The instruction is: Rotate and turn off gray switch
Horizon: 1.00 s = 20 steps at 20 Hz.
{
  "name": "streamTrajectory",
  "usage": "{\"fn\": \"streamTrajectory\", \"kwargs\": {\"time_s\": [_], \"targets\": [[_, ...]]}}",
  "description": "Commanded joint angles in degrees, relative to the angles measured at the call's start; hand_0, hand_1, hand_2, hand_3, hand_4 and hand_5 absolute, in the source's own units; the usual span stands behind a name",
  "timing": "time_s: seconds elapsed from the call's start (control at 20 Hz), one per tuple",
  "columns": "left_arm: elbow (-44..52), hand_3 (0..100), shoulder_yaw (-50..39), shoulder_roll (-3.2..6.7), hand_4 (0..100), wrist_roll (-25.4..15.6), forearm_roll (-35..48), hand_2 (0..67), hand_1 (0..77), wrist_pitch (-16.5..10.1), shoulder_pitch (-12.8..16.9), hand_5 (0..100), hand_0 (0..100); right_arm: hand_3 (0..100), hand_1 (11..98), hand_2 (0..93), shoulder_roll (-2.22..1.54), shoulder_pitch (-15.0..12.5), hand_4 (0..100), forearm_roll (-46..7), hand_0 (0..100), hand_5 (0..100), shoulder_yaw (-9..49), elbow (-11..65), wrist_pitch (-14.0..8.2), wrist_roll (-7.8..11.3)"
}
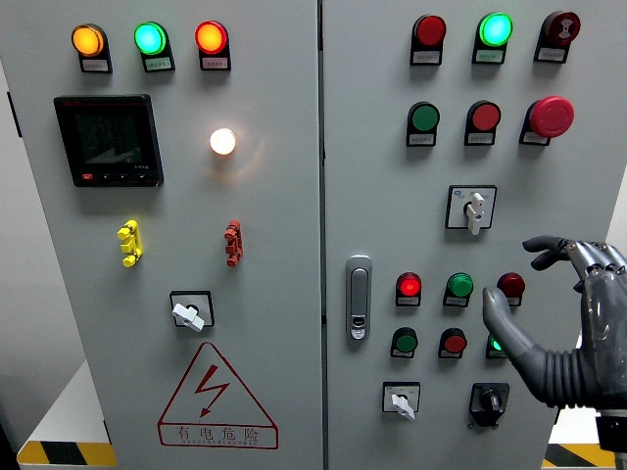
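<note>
The gray switch [475, 211] is taken to be the light-handled rotary selector on a square plate in the upper half of the right cabinet door [392, 196], below the red mushroom button [552, 116]. Its lever is seen pointing straight down. It is judged to be a rigid plastic knob on a fixed shaft. Nothing has to be lifted, but a spring detent is likely to be felt, so a firm twist is called for rather than a push. The smooth, narrow lever is best pinched across its two flat sides, between thumb and fingertips and close to the hub, so that it cannot slip out.

Two similar pale selectors are also present, one low on the same door [402, 401] and one on the left door [189, 313], both tilted. Which of the three is meant cannot be settled from the view alone. The upper one is judged likeliest because it lies nearest the fingertips.

The right hand [573, 323] is held open and empty, with the fingers spread and the thumb extended. It is positioned just below and to the right of the switch, in front of the rows of red and green lamps [459, 286], and touches nothing. The left hand is not seen.
</note>
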Motion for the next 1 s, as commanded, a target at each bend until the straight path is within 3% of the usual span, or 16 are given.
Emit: {"fn": "streamTrajectory", "kwargs": {"time_s": [0.0,0.1,0.2,0.5,0.6,0.95], "targets": [[0.00,21,0.00,0.00,13,0.00,-0.03,10.5,0.0,0.03,0.00,13,0,29,45.7,26.9,0.09,-1.62,16,-0.14,25,35,-0.08,1.33,0.14,0.95],[0.00,21,0.00,0.00,13,0.00,-0.03,10.5,0.0,-0.05,0.00,13,0,19,46.5,14.1,0.09,-2.68,11,-0.58,24,26,-0.17,2.04,0.14,1.74],[0.00,21,0.00,0.00,13,0.00,0.06,10.5,0.0,0.03,0.00,13,0,13,47.3,9.6,0.09,-3.30,10,-0.93,22,20,-0.17,2.65,0.14,2.44],[0.00,21,0.00,0.00,13,0.00,-0.03,10.5,0.0,0.03,0.00,13,0,10,48.3,9.0,0.09,-4.79,8,-1.19,20,13,-0.79,3.80,-0.04,2.80],[0.00,21,0.00,0.00,13,0.00,-0.03,10.4,0.0,0.03,0.00,13,0,9,48.3,8.9,0.09,-5.15,8,-1.28,20,11,-0.88,3.98,-0.13,3.93],[0.00,21,0.00,0.00,13,0.00,0.06,10.4,0.0,0.03,0.00,13,0,9,48.2,8.7,0.09,-6.03,7,-1.28,19,8,-1.49,4.50,-0.21,4.03]]}}
